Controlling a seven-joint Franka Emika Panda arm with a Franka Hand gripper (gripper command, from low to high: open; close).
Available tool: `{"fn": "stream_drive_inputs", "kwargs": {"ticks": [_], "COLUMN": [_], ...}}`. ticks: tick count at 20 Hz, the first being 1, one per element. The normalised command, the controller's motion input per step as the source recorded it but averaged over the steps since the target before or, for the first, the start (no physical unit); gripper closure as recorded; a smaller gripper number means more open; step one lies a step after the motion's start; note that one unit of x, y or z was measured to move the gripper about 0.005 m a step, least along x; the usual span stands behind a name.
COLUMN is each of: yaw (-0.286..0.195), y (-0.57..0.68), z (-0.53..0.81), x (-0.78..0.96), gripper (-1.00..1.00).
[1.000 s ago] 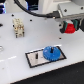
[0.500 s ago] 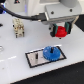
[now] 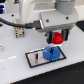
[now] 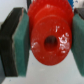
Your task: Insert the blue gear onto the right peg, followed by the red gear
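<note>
1. Red gear (image 4: 49, 35) is shown clamped between the two green-padded fingers (image 4: 19, 42) of the gripper (image 3: 57, 38); the jaws are closed on its rim, and its centre hole is seen face-on in the wrist view.
2. Compared with the pictures of a second and half a second earlier, the gripper and the red gear (image 3: 57, 38) are found closer above the base plate (image 3: 31, 58), which suggests that the carry towards the peg is nearly finished.
3. The blue gear (image 3: 50, 52) is seen lying flat on the base plate, at the end towards the exterior view's right; it is judged already seated on the right peg, whose black top is visible through its centre hole.
4. The first half of the task is therefore taken as done; lowering of the red gear is judged to remain.
5. Counted: one blue gear, one red gear, one base plate, and one visible free pin (image 3: 37, 56) near the plate's other end.
</note>
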Motion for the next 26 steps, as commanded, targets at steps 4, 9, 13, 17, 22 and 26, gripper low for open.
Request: {"fn": "stream_drive_inputs", "kwargs": {"ticks": [4, 9, 13, 17, 22, 26], "yaw": [0.000, 0.000, 0.000, 0.000, 0.000, 0.000], "y": [-0.12, -0.17, -0.16, -0.09, 0.03, -0.01], "z": [-0.08, -0.15, -0.10, -0.20, 0.27, 0.22], "x": [0.32, 0.22, 0.13, 0.07, 0.12, 0.08], "gripper": [1.00, 1.00, 1.00, 1.00, 1.00, 1.00]}}
